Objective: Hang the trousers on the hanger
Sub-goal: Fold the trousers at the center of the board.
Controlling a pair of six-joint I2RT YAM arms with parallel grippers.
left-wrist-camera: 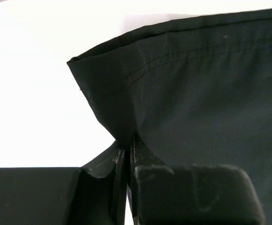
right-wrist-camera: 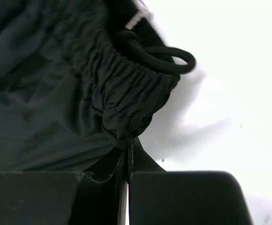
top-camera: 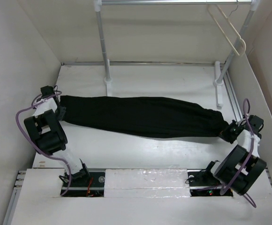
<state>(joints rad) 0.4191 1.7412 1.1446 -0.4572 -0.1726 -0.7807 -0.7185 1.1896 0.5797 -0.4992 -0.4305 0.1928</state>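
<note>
The black trousers [top-camera: 140, 116] lie stretched across the white table from left to right. My left gripper [top-camera: 60, 111] is shut on the hemmed leg end [left-wrist-camera: 122, 93] at the left. My right gripper [top-camera: 230, 132] is shut on the gathered elastic waistband [right-wrist-camera: 126, 108] at the right, where a black drawstring loop [right-wrist-camera: 173, 58] sticks out. The cream hanger [top-camera: 229, 29] hangs by its hook from the rack's top bar at the far right, well above and behind the trousers.
The white rack has a left pole [top-camera: 103, 42] with its foot just behind the trousers and a slanted right pole [top-camera: 234, 47] with a foot rail [top-camera: 218, 84]. White walls close in both sides. The arm bases sit at the near edge.
</note>
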